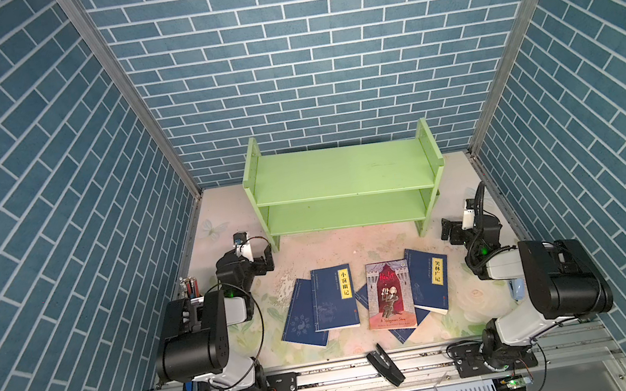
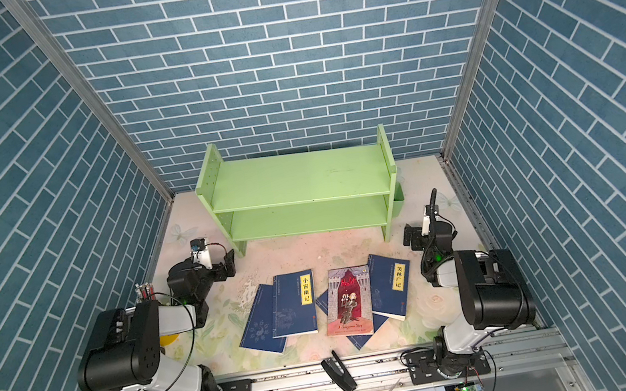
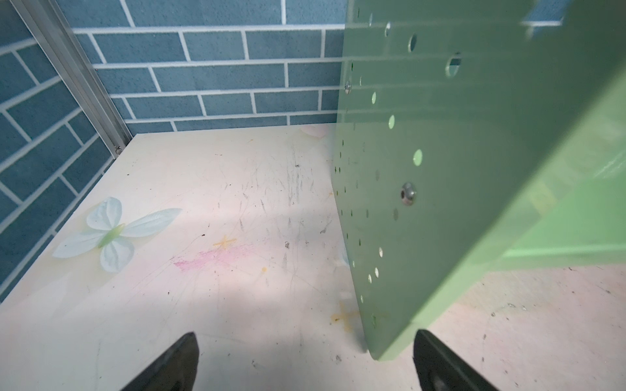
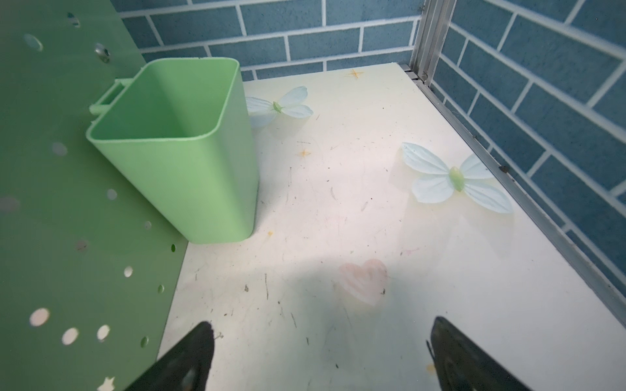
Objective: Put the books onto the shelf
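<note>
In both top views the books (image 1: 333, 302) lay flat and overlapping on the surface (image 1: 312, 255), in front of the empty green shelf (image 1: 342, 175). Four were dark blue and one red-and-grey.

In the left wrist view the left hand (image 3: 305, 365) gaped empty, close beside the shelf.

In the right wrist view the right hand (image 4: 318, 359) gaped empty too.

The first pick looked best made on an uncovered top book, pinched at a free edge.

The light green two-tier shelf (image 1: 341, 173) is smooth painted metal with a faint sheen. The green rectangular cup (image 4: 189, 176) is matt moulded plastic. The pale flower-printed tabletop (image 3: 237, 304) is glossy but scratched and scuffed. The thin dark blue books (image 1: 334, 305) seem to have satin paper covers
</note>
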You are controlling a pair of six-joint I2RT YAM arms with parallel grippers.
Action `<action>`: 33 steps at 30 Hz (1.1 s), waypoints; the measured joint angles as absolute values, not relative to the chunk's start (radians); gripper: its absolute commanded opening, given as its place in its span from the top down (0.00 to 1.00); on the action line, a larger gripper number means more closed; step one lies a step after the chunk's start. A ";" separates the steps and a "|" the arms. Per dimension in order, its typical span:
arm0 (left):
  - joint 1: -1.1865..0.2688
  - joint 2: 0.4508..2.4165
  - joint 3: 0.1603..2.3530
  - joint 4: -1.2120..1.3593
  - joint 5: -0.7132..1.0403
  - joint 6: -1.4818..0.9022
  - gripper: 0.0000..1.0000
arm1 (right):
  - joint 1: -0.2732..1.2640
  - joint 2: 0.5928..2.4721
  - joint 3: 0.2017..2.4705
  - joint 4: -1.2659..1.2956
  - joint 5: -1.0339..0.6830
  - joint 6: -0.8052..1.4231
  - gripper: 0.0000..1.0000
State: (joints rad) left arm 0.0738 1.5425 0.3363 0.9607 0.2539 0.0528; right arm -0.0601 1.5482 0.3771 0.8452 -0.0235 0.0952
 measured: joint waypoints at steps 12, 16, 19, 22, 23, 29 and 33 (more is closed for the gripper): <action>0.074 1.542 0.336 0.960 0.254 0.053 0.00 | -0.060 1.548 0.377 0.846 -0.023 0.096 0.01; 0.070 1.542 0.339 0.950 0.247 0.054 0.00 | -0.060 1.548 0.377 0.845 -0.023 0.096 0.01; 0.064 1.542 0.340 0.940 0.243 0.056 0.00 | -0.060 1.548 0.377 0.845 -0.024 0.095 0.01; 0.062 1.542 0.340 0.938 0.239 0.056 0.00 | -0.060 1.548 0.377 0.845 -0.024 0.096 0.01; 0.062 1.542 0.340 0.937 0.239 0.057 0.00 | -0.060 1.548 0.377 0.845 -0.024 0.096 0.01; 0.062 1.542 0.340 0.937 0.235 0.057 0.00 | -0.060 1.548 0.377 0.845 -0.024 0.095 0.01; 0.062 1.542 0.342 0.933 0.236 0.057 0.00 | -0.060 1.548 0.377 0.845 -0.024 0.096 0.01</action>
State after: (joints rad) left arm 0.0620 1.5417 0.3420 0.9325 0.2356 0.0570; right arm -0.0601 1.5482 0.3771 0.8452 -0.0238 0.0956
